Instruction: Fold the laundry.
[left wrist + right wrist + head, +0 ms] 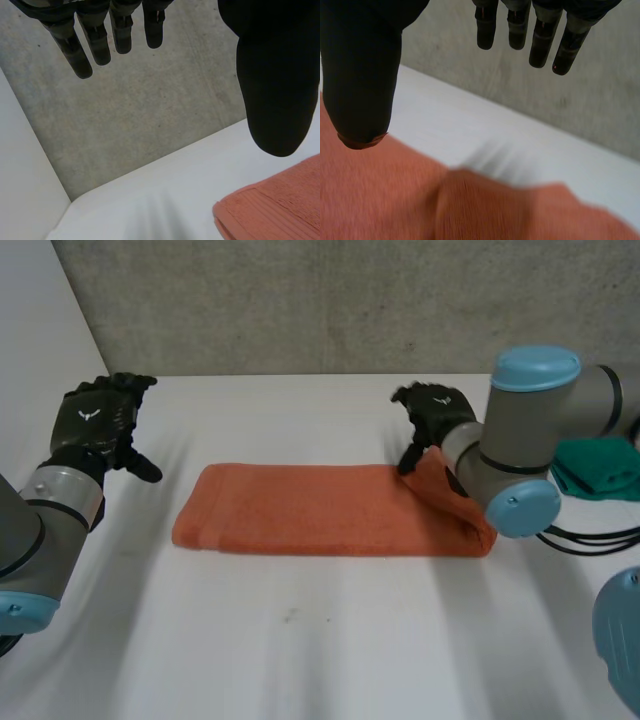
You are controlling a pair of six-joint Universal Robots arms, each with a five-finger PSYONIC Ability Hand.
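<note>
White bench (300,660), concrete wall (300,300). Head: orange towel (320,510) mid-bench, right hand (435,415) at its rumpled right end, left hand (95,420) apart. Left wrist: fingers (100,45) relaxed, empty. Right wrist: fingers (540,40) straight, thumb (362,90) touching towel. Likely best: pinch that end firmly before folding over.

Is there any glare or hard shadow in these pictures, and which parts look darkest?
Head view: soft, even light, no glare on the white table, only soft shadows of the arms and hands on the table and a faint one along the near edge of the orange towel. Left wrist view: the left hand is darkest against the grey wall. Right wrist view: the right hand likewise.
</note>
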